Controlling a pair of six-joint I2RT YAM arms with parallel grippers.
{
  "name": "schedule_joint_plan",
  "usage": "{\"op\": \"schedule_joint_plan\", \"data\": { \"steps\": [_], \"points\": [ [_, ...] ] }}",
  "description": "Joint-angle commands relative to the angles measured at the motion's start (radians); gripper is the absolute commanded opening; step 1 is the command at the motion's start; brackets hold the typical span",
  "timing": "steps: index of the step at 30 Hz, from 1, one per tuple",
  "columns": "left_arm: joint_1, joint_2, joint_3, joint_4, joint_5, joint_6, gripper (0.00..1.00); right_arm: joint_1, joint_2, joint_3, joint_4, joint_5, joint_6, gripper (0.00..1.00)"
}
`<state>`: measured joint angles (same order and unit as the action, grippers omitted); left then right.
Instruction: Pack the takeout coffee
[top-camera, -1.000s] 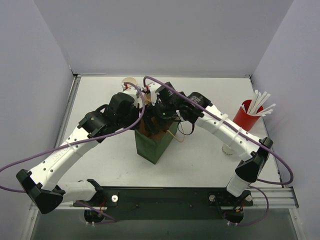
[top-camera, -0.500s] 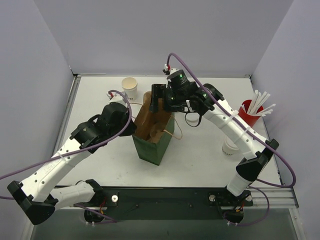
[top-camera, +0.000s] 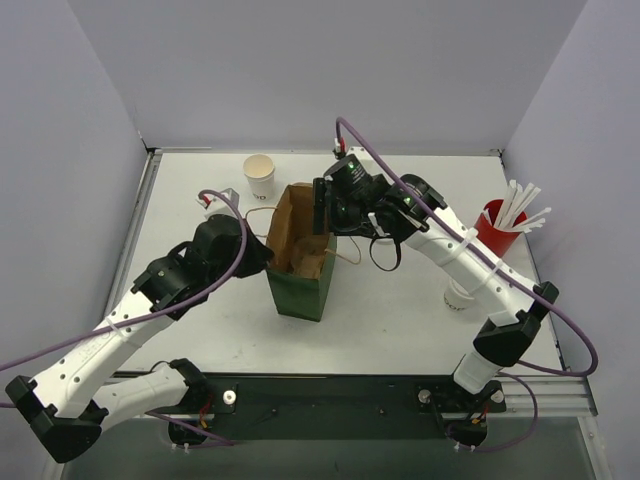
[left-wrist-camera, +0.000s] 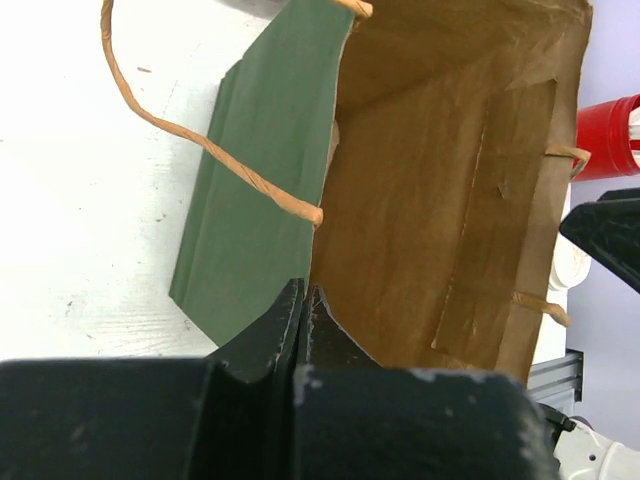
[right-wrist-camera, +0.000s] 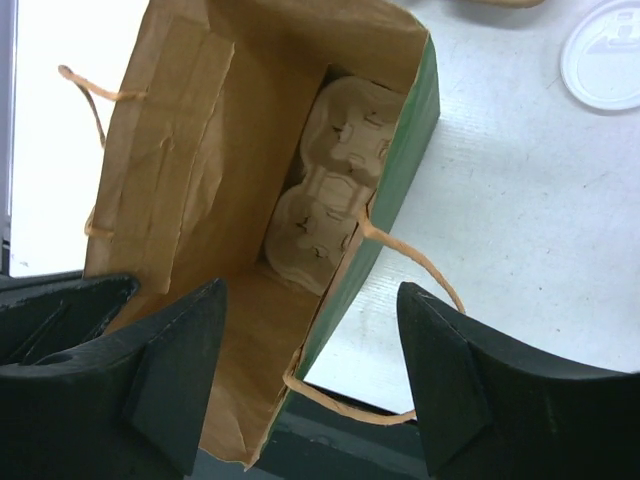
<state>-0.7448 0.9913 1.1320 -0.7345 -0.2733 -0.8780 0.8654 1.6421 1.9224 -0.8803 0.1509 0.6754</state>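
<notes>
A green paper bag (top-camera: 298, 285) with a brown inside stands open mid-table. My left gripper (left-wrist-camera: 304, 292) is shut on its left rim, green wall on one side of the jaws, brown on the other. My right gripper (right-wrist-camera: 310, 295) hangs open just above the bag's far right rim (top-camera: 325, 205), nothing in it. A brown cup carrier (right-wrist-camera: 325, 190) lies at the bag's bottom. One takeout coffee cup (top-camera: 259, 172) stands lidless at the back. Another with a white lid (top-camera: 460, 296) sits partly behind my right arm; a loose lid (right-wrist-camera: 605, 65) shows in the right wrist view.
A red cup of white straws (top-camera: 495, 232) stands at the right wall and also shows in the left wrist view (left-wrist-camera: 610, 135). The bag's twine handles (left-wrist-camera: 200, 140) loop out over the table (top-camera: 190, 200). Grey walls close in three sides.
My right gripper has come up out of the bag and now hovers over its rim, jaws a little narrower. My left arm drew back to the left, still holding the rim.
</notes>
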Motion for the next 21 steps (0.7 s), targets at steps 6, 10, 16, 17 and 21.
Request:
{"op": "schedule_joint_plan", "data": {
  "steps": [6, 10, 16, 17, 21],
  "points": [
    [-0.005, -0.04, -0.024, 0.099, 0.008, -0.024, 0.0, 0.034, 0.077, 0.076, -0.114, 0.117, 0.055, 0.4],
    [-0.004, -0.043, -0.032, 0.115, 0.025, -0.01, 0.0, 0.034, 0.102, 0.073, -0.118, 0.11, 0.049, 0.41],
    [-0.004, -0.046, -0.014, 0.101, 0.065, 0.04, 0.18, 0.023, 0.131, 0.09, -0.126, 0.124, 0.039, 0.09],
    [-0.004, -0.046, 0.008, 0.086, 0.071, 0.059, 0.27, 0.021, 0.134, 0.096, -0.131, 0.118, 0.038, 0.0],
    [-0.002, -0.043, 0.103, 0.02, 0.111, 0.18, 0.43, 0.021, 0.151, 0.136, -0.154, 0.118, 0.021, 0.0]
  ]
}}
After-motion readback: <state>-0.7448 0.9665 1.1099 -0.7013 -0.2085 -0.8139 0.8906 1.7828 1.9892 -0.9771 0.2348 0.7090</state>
